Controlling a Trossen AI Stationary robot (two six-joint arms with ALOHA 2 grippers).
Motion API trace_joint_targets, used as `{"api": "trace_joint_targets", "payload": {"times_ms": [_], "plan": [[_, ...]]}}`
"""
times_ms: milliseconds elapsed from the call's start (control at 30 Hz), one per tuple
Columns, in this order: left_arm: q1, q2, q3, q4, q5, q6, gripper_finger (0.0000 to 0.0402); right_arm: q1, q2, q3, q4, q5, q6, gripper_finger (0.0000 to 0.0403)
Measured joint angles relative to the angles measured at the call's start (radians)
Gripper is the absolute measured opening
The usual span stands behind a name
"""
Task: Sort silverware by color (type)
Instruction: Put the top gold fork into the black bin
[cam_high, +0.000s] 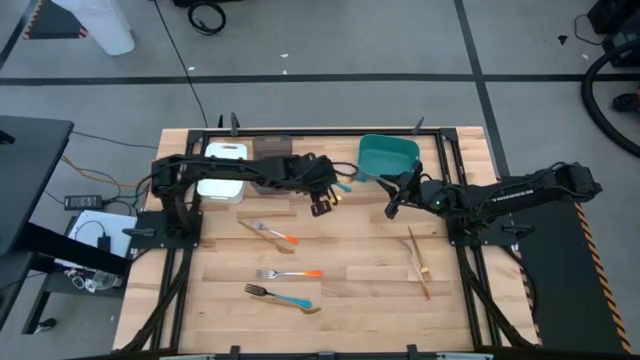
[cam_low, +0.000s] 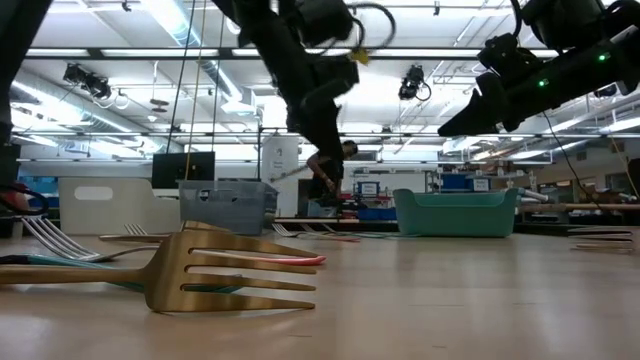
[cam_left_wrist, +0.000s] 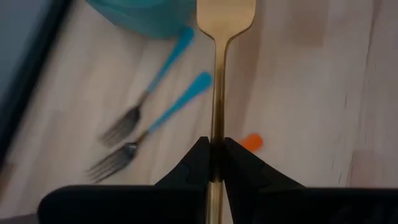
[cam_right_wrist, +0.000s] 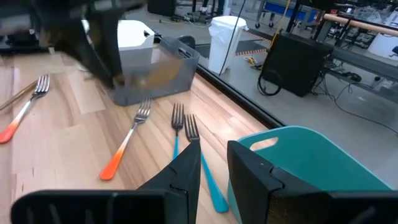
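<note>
Gold-toned and slim, a fork-like utensil (cam_left_wrist: 219, 93) sits pinched between the closed fingers of the left gripper (cam_left_wrist: 213, 163), which hangs above the table's middle, between the grey-brown bin (cam_high: 272, 165) and the teal bin (cam_high: 388, 157); in the left wrist view its shaft runs straight out from the fingertips, clear of the wood. Below it two blue-handled metal forks (cam_left_wrist: 146, 127) lie loose on the tabletop just beside the teal bin, with the tip of an orange handle (cam_left_wrist: 251, 142) near them. Farther out, more silverware remains scattered: an orange-handled fork beside a gold-toned metal piece (cam_high: 268, 232), another orange-handled fork (cam_high: 288, 273), a blue-handled fork over a gold-toned one (cam_high: 283, 297), and two gold-toned metal utensils (cam_high: 420, 262) toward the right side. The right gripper (cam_right_wrist: 213, 168) waits near the teal bin with its fingers parted and nothing between them. A white bin (cam_high: 222, 170) stands beside the grey-brown one; what any of the three bins already holds cannot be told. Judging by how many pieces lie on the light wooden table (cam_high: 360, 300), sorting is at an early-to-middle stage: one piece in transit, most of the rest not yet binned.
</note>
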Motion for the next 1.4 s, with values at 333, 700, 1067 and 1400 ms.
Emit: {"api": "trace_joint_targets", "payload": {"times_ms": [333,700,1067,1400], "plan": [[0.078,-0.180,-0.140,0.019,-0.044,-0.106,0.0036,0.000,0.000,0.000,0.002,0.000,-0.003,0.0091],[0.206,-0.303,-0.309,0.075,-0.047,-0.156,0.0037,0.000,0.000,0.000,0.001,0.003,-0.014,0.0091],[0.345,-0.344,-0.378,0.009,0.038,-0.222,0.0037,0.000,0.000,0.000,0.019,0.005,-0.022,0.0091],[0.446,-0.303,-0.257,-0.291,0.127,-0.269,0.0037,0.000,0.000,0.000,0.031,0.004,-0.026,0.0091]]}}
